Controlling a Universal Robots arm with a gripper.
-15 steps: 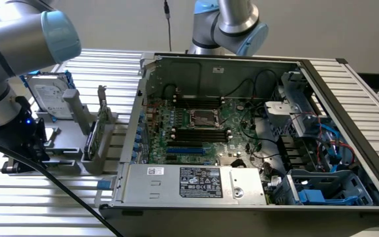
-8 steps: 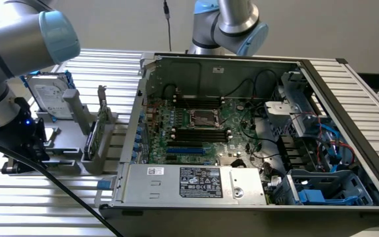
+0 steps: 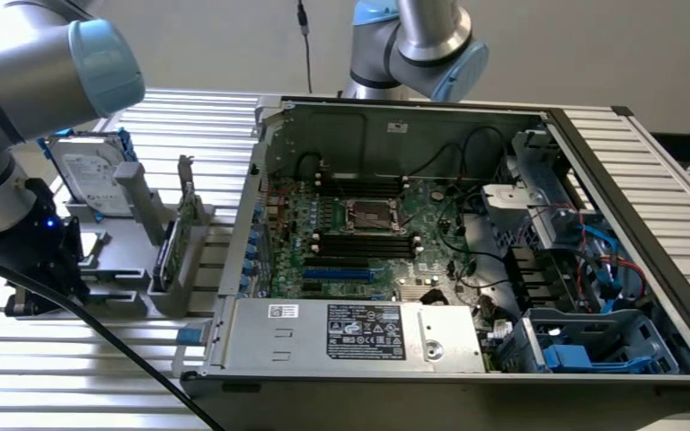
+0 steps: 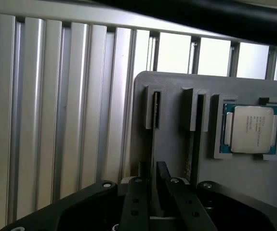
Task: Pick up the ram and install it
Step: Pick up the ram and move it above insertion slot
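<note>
I'm at the pick-up: my gripper, clenched or not I cannot tell, near the grey holder with the ram, which I judge needs square alignment.

A plain, off-white wall stands behind the work table, with a thin black cable hanging straight down it. The table top is built of ribbed aluminium profiles laid side by side (silver-grey, with darker grooves between the ribs). It runs out past the exterior view's left and right edges. The light is soft and even, the shadows are faint, and the metal ribs carry a dull sheen. Near the table's far edge, at the exterior view's right, sits a dark shape, too cut off to name. In the wrist view the slats lie parallel, and bright light glares off the faces of some of them.
</note>
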